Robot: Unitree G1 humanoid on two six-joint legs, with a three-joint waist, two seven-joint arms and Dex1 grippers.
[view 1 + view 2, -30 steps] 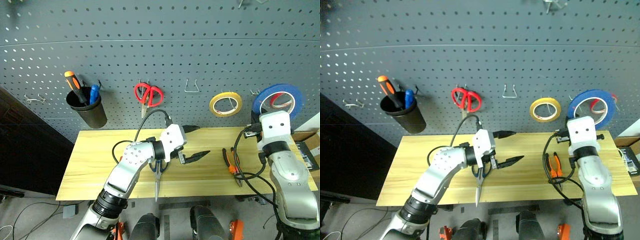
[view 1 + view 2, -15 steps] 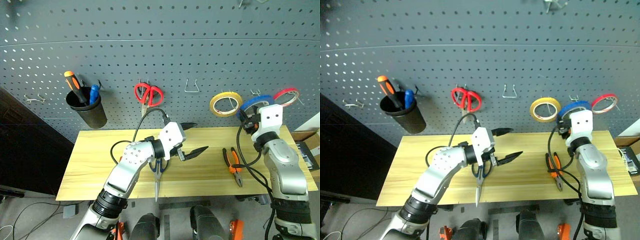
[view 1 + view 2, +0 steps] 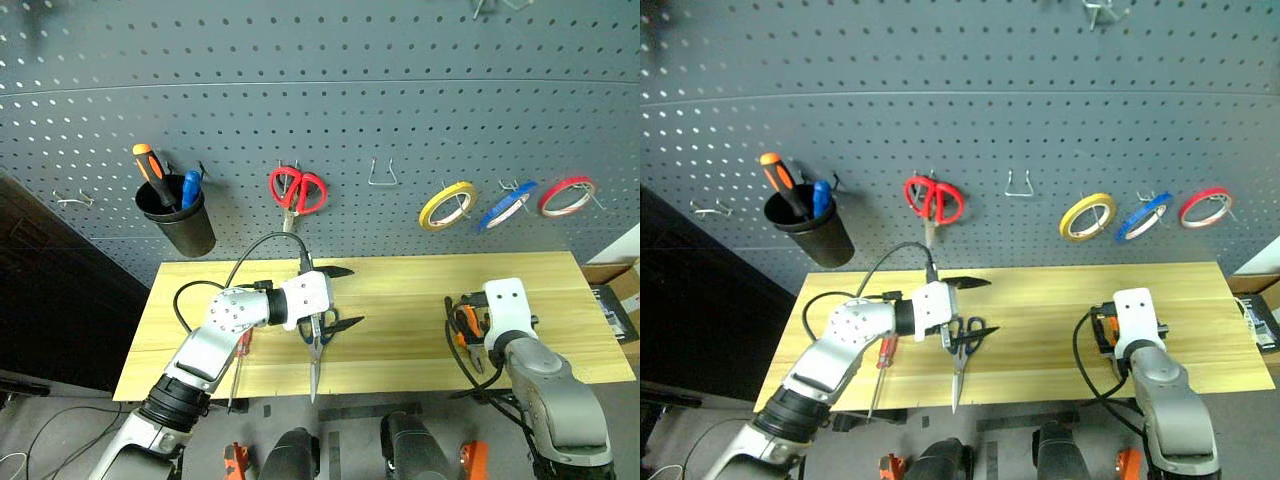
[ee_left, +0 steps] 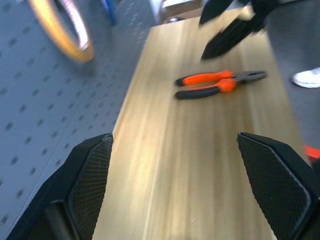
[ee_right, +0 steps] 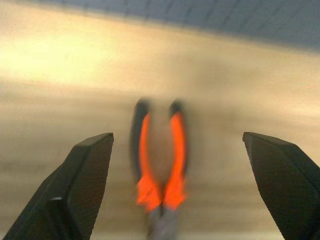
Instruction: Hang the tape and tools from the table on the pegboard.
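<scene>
Now your right hand [image 5: 167, 190] hangs released over the pliers [image 5: 160, 162] on the bench [image 3: 400, 290]; left hand [image 3: 338, 297] released above the scissors [image 3: 316, 345].

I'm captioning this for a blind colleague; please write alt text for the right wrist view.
Orange-and-black pliers lie on the light wooden table, between the spread black fingers of the open right claw, untouched. The grey-blue pegboard runs along the table's far edge.

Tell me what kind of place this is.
Probably a workshop or tool bench: a perforated pegboard with hooks carrying red scissors and tape rings, and a wooden table with pliers on it.
</scene>
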